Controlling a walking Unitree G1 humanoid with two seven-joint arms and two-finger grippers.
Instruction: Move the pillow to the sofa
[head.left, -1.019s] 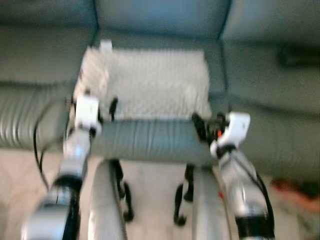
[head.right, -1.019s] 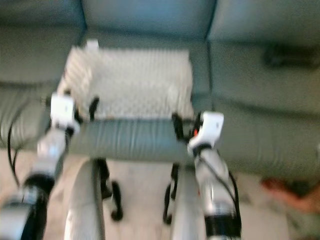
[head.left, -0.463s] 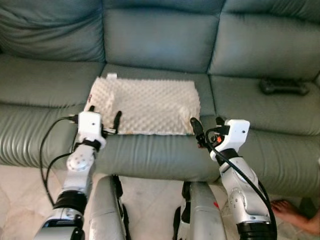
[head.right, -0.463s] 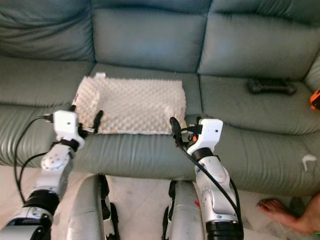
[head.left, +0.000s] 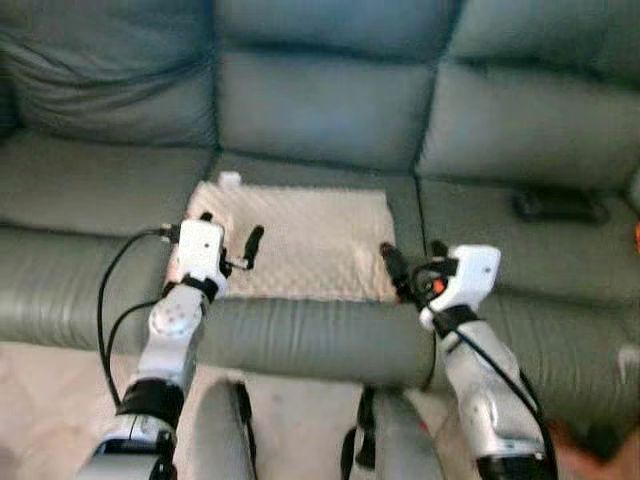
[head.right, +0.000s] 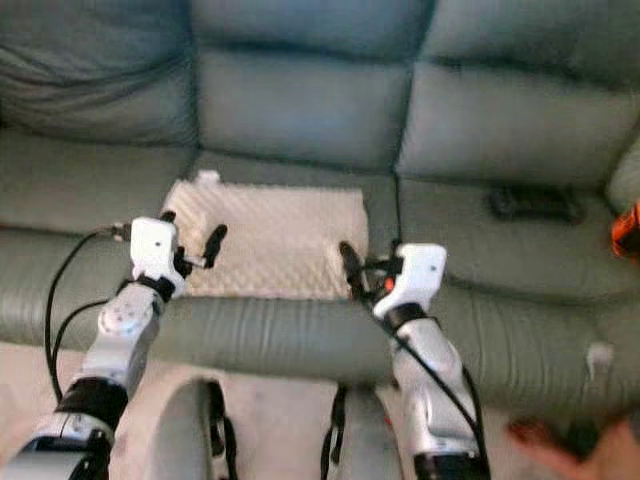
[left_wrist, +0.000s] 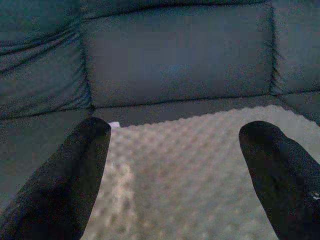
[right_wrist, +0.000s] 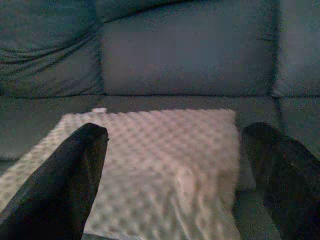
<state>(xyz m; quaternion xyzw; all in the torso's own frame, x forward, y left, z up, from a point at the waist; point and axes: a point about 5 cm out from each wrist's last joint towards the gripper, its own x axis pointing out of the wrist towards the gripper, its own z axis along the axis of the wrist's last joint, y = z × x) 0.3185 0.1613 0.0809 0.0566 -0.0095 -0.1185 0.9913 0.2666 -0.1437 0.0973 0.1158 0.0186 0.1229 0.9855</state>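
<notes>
The cream, bumpy-textured rectangular pillow (head.left: 298, 242) lies flat on the middle seat cushion of the grey-green leather sofa (head.left: 330, 110), its near long edge close to the front edge of that cushion and its far edge short of the backrest crease. Its long axis runs across the sofa, parallel to the front edge, with a small white tag at the far left corner pointing toward the backrest. Both arms are raised just in front of the sofa's front edge, one at each near corner of the pillow: the left gripper (head.left: 232, 240) sits over the near left corner and the right gripper (head.left: 412, 268) just off the near right corner. In the wrist views each gripper's two black fingers (left_wrist: 75, 175) stand wide apart with nothing between them, the pillow showing beyond the gap, so neither holds it. Judging by that, the pillow looks already set down and let go, the hands spread at its ends because that is how a wide soft thing is carried. The head views are somewhat blurred, so whether a fingertip touches the fabric is uncertain. A dark elongated object (head.left: 556, 206) rests on the right seat cushion.
</notes>
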